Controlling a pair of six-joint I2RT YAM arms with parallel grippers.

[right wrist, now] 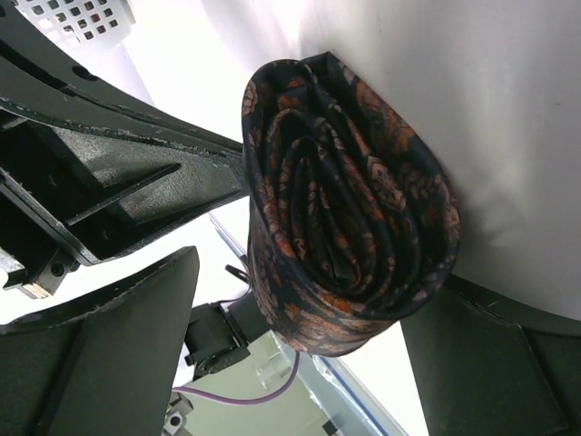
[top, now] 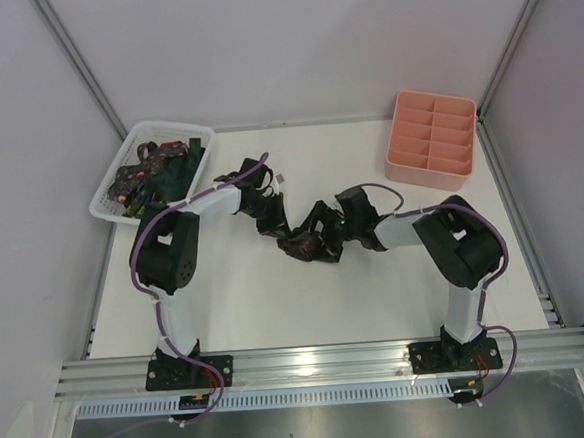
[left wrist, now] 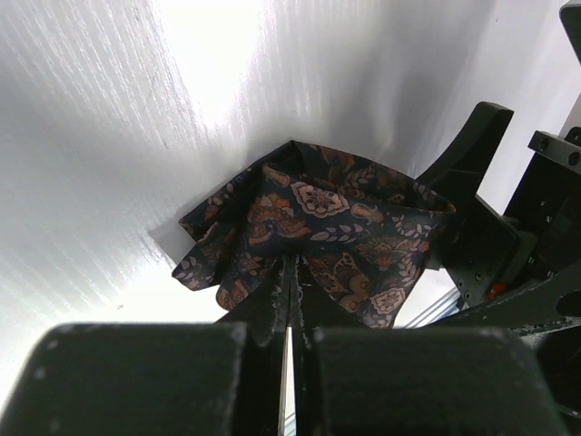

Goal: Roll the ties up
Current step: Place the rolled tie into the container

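Observation:
A dark navy tie [right wrist: 349, 204] with an orange-red pattern lies rolled into a coil on the white table [top: 237, 293], near its middle. The same tie [top: 304, 246] sits between the two arms. My left gripper [left wrist: 295, 268] is shut, pinching a fold of the tie [left wrist: 322, 213] at its fingertips. My left gripper [top: 272, 218] reaches the roll from the upper left. My right gripper [right wrist: 318, 272] stands open around the coil's end, with the coil against its right finger [right wrist: 499, 363] and a gap at its left finger [right wrist: 109, 345]. My right gripper [top: 325, 232] comes in from the right.
A white lattice basket [top: 109, 177] at the back left holds more dark ties [top: 163, 168]. A pink tray with compartments [top: 432, 139] stands at the back right. Grey walls close in the table on three sides, and a metal rail [top: 322, 357] runs along the near edge.

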